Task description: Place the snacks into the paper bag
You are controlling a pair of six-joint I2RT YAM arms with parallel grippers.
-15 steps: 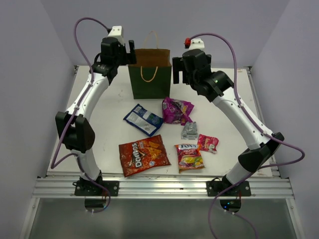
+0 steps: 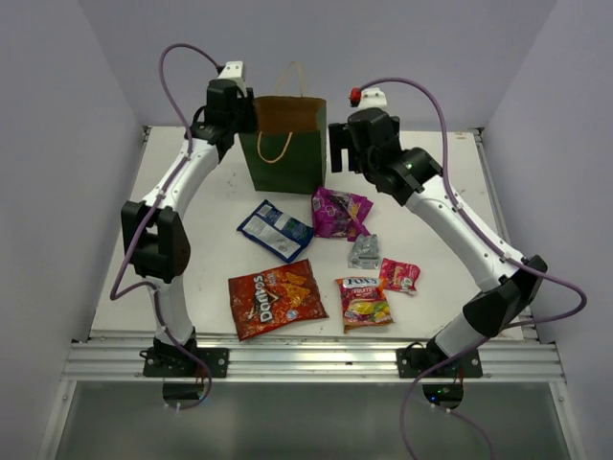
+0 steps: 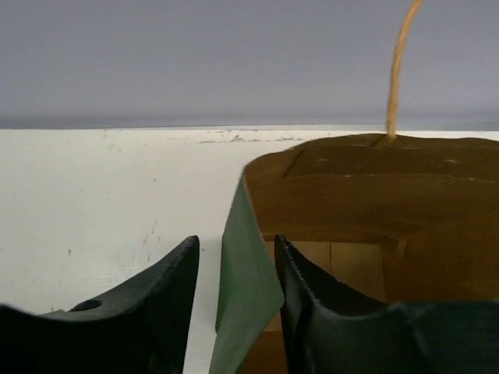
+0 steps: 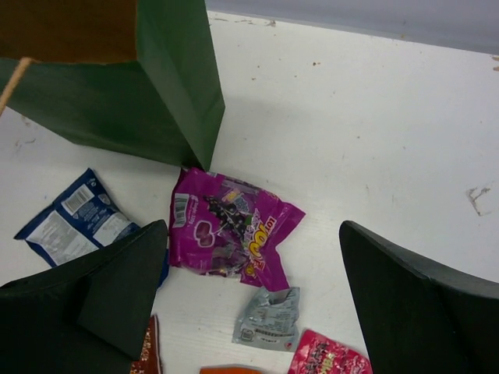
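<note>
The dark green paper bag [image 2: 285,158] stands open at the back of the table. My left gripper [image 2: 247,110] is at its left rim; in the left wrist view the green side wall [image 3: 243,273] hangs between the parted fingers of the gripper [image 3: 235,241], with a gap on the left side. My right gripper [image 2: 332,144] hovers open beside the bag's right edge, high above the purple bag [image 4: 230,234] and silver packet [image 4: 269,318], holding nothing. The Doritos bag [image 2: 276,298], blue-white bag [image 2: 276,230], pink packet [image 2: 399,275] and fruit-candy packet [image 2: 364,301] lie flat on the table.
The snacks lie in a loose cluster in front of the bag, between the two arms. Grey walls close in the white table [image 2: 192,259] on three sides. A tan cord handle [image 3: 398,70] rises from the bag's far rim.
My left gripper has moved down onto the bag's left rim, which now sits between its fingers. The right gripper has moved slightly down. The snacks have not moved.
</note>
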